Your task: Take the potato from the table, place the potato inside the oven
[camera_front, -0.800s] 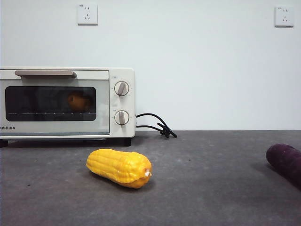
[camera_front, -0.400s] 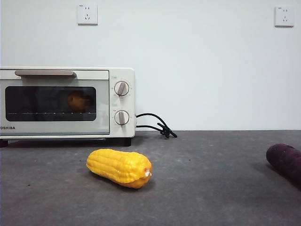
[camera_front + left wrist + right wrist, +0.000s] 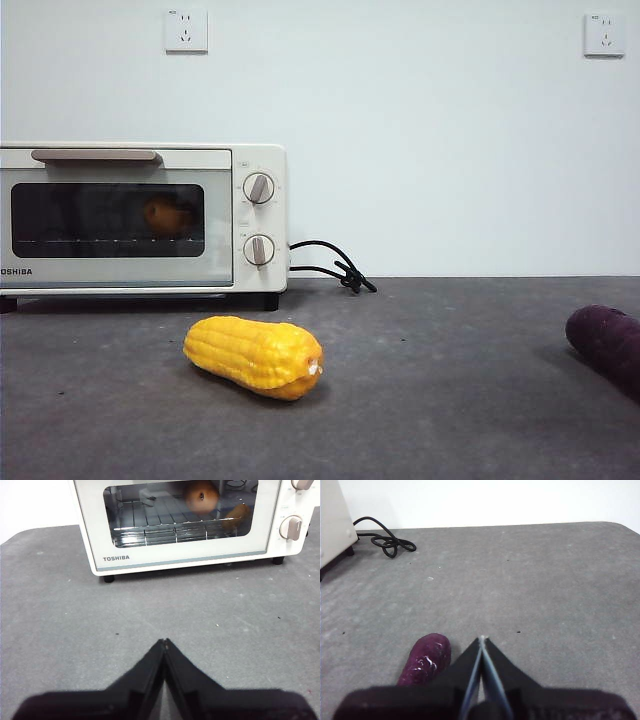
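The potato (image 3: 202,496) sits on the rack inside the oven (image 3: 150,560), door shut, so this looks done to me. My left gripper (image 3: 164,642) and right gripper (image 3: 481,639) are both closed and empty; nothing left but parking.

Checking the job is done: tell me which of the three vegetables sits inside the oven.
The potato, tan-brown, sits on the rack behind the oven door glass. The yellow corn cob and the dark purple vegetable both lie out on the table.

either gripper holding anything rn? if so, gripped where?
Nothing held. Left gripper and right gripper are both shut on nothing; the potato sits inside the closed oven.
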